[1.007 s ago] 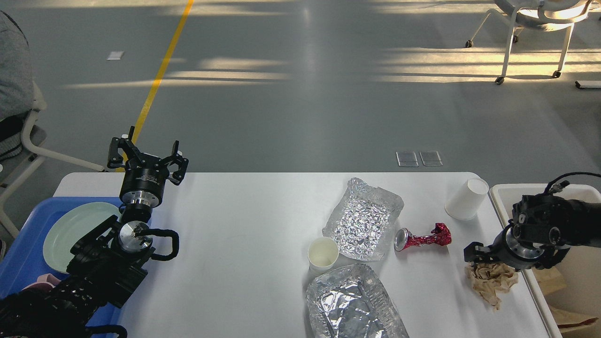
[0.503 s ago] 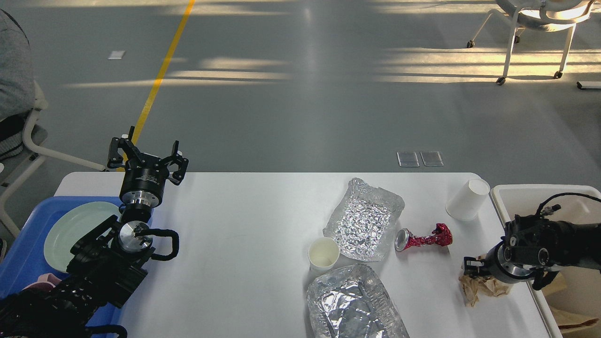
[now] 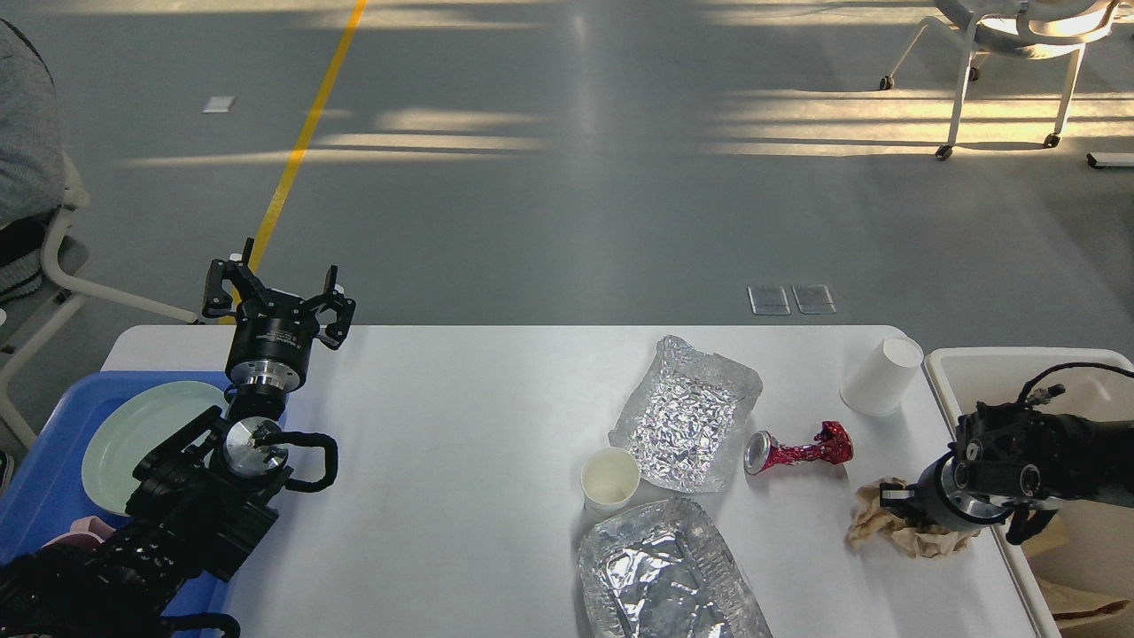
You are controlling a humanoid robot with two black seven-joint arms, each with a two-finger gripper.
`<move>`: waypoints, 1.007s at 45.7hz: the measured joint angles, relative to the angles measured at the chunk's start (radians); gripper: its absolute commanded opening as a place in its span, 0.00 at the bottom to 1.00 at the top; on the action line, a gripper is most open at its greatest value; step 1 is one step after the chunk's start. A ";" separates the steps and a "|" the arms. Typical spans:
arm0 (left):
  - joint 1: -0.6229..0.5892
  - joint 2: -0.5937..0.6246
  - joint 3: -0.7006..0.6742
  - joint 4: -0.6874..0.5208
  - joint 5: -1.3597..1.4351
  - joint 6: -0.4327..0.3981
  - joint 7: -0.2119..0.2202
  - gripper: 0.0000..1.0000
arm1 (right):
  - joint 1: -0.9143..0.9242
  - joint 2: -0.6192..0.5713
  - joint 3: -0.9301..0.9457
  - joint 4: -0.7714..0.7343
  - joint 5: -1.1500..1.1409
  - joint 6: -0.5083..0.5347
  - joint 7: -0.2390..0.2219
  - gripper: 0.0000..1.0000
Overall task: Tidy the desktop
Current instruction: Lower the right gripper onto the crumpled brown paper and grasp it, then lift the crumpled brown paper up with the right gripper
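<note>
Our right end effector point(image 3: 889, 509) has slid the crumpled brown paper point(image 3: 873, 525) leftward from the counter point(image 3: 461, 461) edge, grip unreadable; left end effector point(image 3: 277, 297) spread.

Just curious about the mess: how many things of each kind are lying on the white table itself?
Foil trays: 2
Paper cups: 2
Crushed red can: 1
Crumpled brown paper: 1
Total: 6

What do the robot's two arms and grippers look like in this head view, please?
Both arms are black. The left gripper has two black angular fingers on a cylindrical black wrist with a silver metal ring, a shiny round joint cap and a looped black cable below it. The right gripper also sits on a silver-ringed wrist, with a thin black cable arching over the bulky black forearm.
</note>
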 measured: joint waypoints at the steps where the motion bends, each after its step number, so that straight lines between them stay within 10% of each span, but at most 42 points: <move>1: 0.000 0.000 0.000 0.000 0.000 0.000 0.000 1.00 | 0.001 -0.002 0.000 0.000 0.000 0.000 0.000 0.00; 21: 0.000 0.000 0.000 0.000 0.000 0.000 0.000 1.00 | 0.174 -0.115 -0.004 0.046 0.000 0.045 0.000 0.00; 46: 0.000 0.000 0.000 0.000 0.000 0.000 0.000 1.00 | 0.953 -0.251 0.105 0.059 0.006 0.726 0.004 0.00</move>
